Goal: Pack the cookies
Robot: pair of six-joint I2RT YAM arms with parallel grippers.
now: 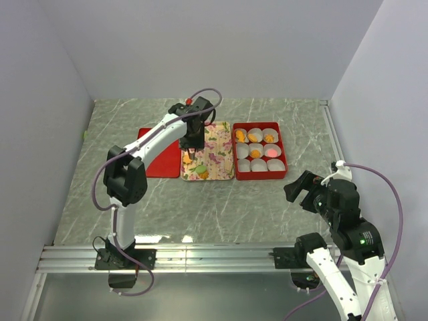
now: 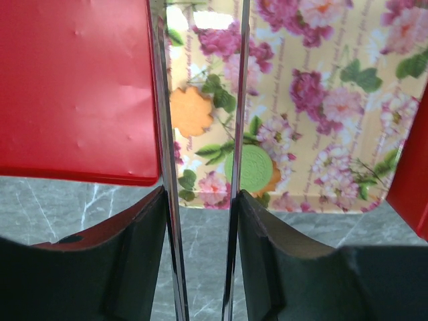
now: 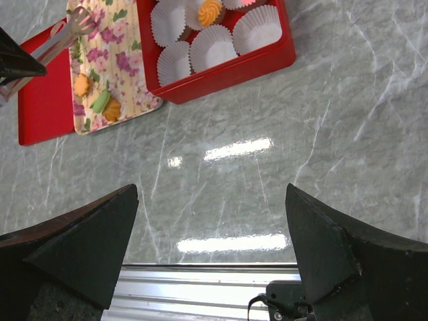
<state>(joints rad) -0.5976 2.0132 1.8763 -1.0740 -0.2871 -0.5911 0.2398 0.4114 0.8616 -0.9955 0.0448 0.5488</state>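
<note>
Red box (image 1: 259, 176), just right of floral tray (image 1: 217, 144): some paper cups filled, near row empty. Three cookies (image 1: 194, 169) lie at the tray's near end. Left gripper (image 2: 200, 200) is clamped on tongs (image 2: 237, 120), blades apart and empty, over the tray. Right gripper (image 3: 212, 194) gapes wide, holds nothing. Step in hand, as judged: the next pick-up. Next move: lower, straddle one cookie, squeeze gently.

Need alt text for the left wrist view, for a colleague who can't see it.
Tongs held by the left gripper frame an orange flower-shaped cookie on the floral tray. A green cookie lies partly behind one blade; a red lid is at left.
</note>
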